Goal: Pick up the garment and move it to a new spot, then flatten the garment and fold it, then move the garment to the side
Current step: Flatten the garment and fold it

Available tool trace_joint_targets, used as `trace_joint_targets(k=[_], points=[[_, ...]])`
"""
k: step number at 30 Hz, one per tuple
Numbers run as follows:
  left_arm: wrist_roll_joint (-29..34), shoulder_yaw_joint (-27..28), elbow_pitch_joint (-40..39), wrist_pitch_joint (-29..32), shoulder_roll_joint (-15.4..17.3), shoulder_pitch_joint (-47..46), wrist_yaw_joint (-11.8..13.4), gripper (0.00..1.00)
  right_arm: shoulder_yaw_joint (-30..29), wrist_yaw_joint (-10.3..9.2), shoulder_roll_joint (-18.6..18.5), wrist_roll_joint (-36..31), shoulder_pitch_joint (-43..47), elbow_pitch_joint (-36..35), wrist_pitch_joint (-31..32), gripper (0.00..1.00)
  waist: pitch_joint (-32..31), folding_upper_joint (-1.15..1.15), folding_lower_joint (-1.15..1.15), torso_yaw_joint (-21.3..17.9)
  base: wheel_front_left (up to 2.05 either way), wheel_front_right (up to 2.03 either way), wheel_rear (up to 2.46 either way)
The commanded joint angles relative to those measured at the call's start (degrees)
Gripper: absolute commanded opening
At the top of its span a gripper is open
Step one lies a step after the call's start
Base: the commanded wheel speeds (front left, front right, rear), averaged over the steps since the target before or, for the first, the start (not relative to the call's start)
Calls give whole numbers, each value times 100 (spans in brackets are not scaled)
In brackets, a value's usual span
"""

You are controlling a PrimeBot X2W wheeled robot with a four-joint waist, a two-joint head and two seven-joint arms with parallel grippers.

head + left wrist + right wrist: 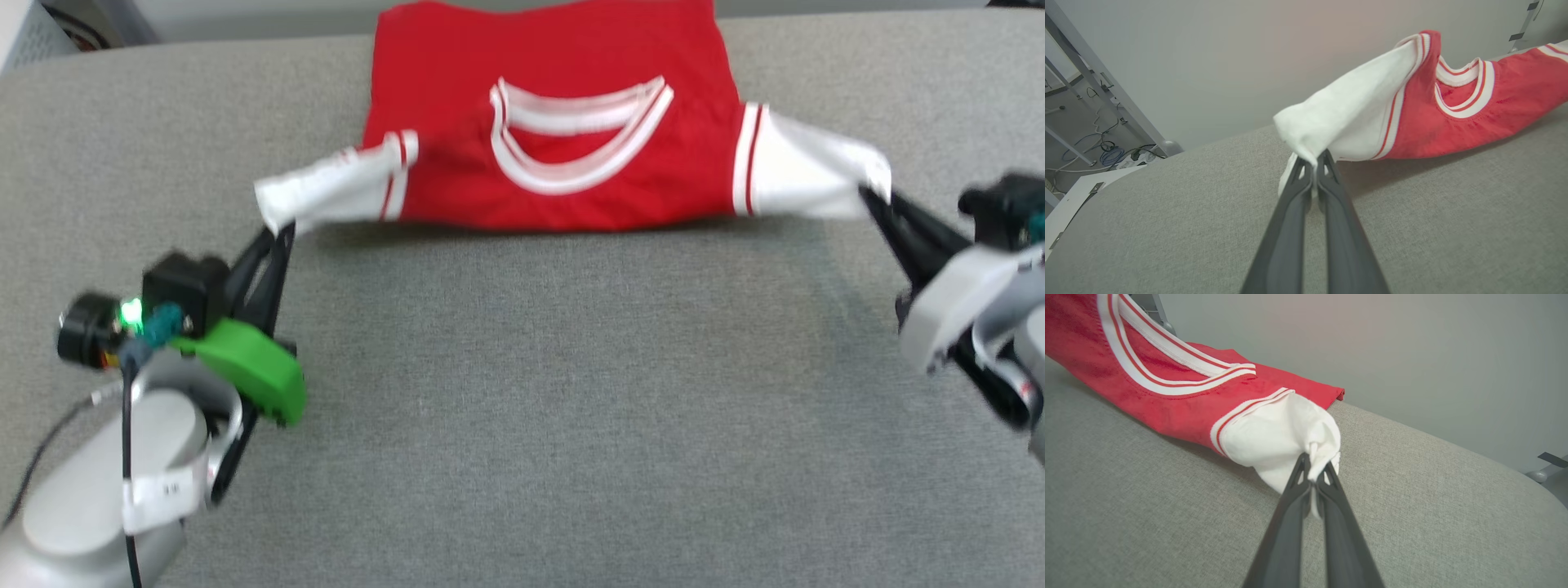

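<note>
The garment (563, 163), a red jersey T-shirt with white sleeves and a striped collar, lies at the far middle of the grey table (522, 408), its near edge lifted off the surface. My left gripper (277, 233) is shut on the tip of the white left sleeve (326, 188); the left wrist view shows the garment (1412, 118) pinched at my left gripper (1312, 163). My right gripper (869, 196) is shut on the white right sleeve (808, 175). In the right wrist view the right gripper (1314, 465) pinches bunched white cloth of the garment (1278, 437). Any print on the shirt is hidden.
The grey fabric-covered table spreads wide toward me in front of the shirt. Its far edge runs just behind the shirt against a pale wall (1229, 61). Left of the table, a metal frame (1094, 81) and cables (1106, 155) lie on the floor.
</note>
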Motion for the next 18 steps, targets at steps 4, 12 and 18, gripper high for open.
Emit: trace_joint_targets(k=[4,12,18], points=[[4,239,-118,-33,-13,914,129,0,-314,-3,-96,19,1033,-222,-27,0,-549,0,1,-15,0,0,0],[222,502,-91,-33,-287,2170,206,0,-1223,-3,34,-70,2784,-482,-2,0,-865,0,1,-29,0,0,0],[429,919,91,-33,-674,2836,95,0,-2068,-3,283,-295,3861,-702,61,0,-1003,0,1,-13,0,0,0]])
